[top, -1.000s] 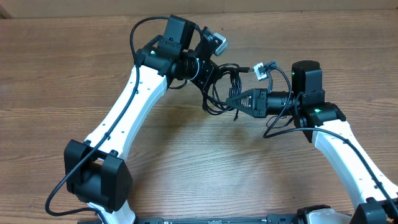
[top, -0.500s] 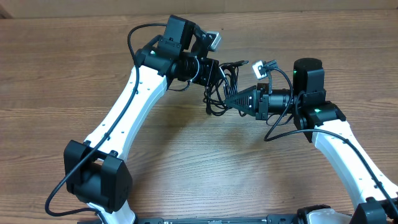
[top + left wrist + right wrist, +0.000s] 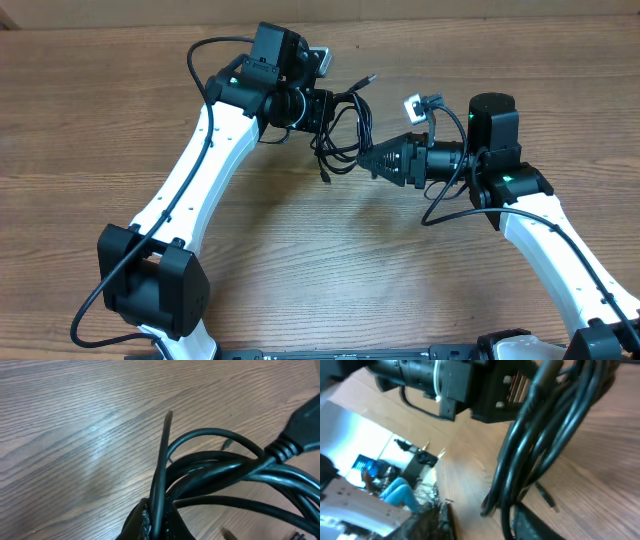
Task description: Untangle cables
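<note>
Clamped in left gripper [image 3: 322, 108]: thin black tangled cables [image 3: 215, 467]; right gripper [image 3: 366, 160] parted around the loops — knots could be tightened by pulling.

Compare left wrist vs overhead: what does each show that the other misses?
Only left wrist: close up, the cables running into the shut left claw, plus a ribbed plug at the right edge.
Only overhead: the left arm and right arm, the right claw at the bundle's other side, and two plug ends sticking out.
Both: the cables and the wood table.
</note>
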Action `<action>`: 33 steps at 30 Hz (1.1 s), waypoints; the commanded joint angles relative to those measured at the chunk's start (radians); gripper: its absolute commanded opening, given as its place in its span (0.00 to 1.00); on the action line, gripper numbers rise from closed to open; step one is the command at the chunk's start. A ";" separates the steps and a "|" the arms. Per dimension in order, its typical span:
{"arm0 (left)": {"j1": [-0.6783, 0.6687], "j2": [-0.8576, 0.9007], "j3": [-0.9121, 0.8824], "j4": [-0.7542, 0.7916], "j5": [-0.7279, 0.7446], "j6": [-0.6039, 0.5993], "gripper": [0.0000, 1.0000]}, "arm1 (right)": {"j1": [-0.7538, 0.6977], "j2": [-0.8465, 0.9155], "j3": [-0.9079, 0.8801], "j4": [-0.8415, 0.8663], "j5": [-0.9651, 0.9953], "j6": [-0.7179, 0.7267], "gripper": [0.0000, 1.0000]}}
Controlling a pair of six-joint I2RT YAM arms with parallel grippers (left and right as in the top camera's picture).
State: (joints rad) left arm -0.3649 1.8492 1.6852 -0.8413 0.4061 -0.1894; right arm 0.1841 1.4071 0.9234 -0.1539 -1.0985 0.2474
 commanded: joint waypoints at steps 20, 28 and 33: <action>-0.002 -0.005 0.011 0.003 -0.129 -0.024 0.07 | 0.006 -0.034 0.016 -0.207 0.199 0.067 0.61; -0.002 -0.005 0.011 0.002 -0.129 -0.024 0.06 | 0.006 -0.044 0.029 -0.094 0.196 0.227 0.57; -0.002 -0.005 0.011 0.001 -0.127 -0.025 0.04 | 0.006 -0.044 0.029 -0.034 0.266 0.307 0.57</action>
State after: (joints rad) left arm -0.3649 1.8492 1.6852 -0.8425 0.2787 -0.2043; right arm 0.1848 1.3891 0.9245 -0.2016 -0.8818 0.4732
